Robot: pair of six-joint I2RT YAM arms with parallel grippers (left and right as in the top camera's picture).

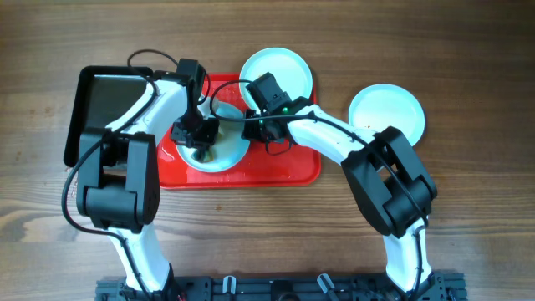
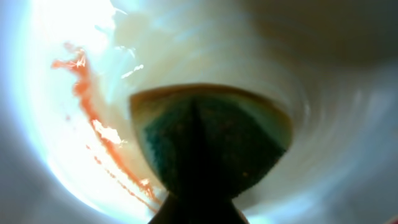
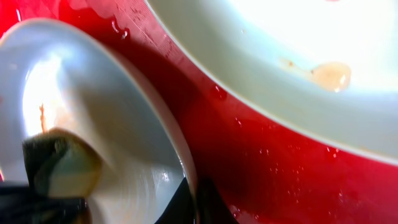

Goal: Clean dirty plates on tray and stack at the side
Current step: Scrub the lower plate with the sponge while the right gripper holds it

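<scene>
A pale blue-white plate [image 1: 227, 154] lies on the red tray [image 1: 284, 167]. My left gripper [image 1: 201, 138] is shut on a yellow-green sponge [image 2: 211, 134] and presses it onto this plate [image 2: 56, 149], beside an orange-red smear [image 2: 93, 121]. My right gripper [image 3: 189, 202] is shut on the same plate's rim [image 3: 124, 124], one finger on each side; it shows in the overhead view [image 1: 251, 127]. A second plate [image 1: 280, 71] rests over the tray's far edge and carries a pale smear [image 3: 329, 74]. A third plate [image 1: 386, 111] lies on the table at the right.
A smaller black tray [image 1: 104, 100] sits to the left of the red tray. The red tray's floor [image 3: 267, 162] is wet with droplets. Both arms cross over the red tray. The table is brown wood [image 1: 468, 217].
</scene>
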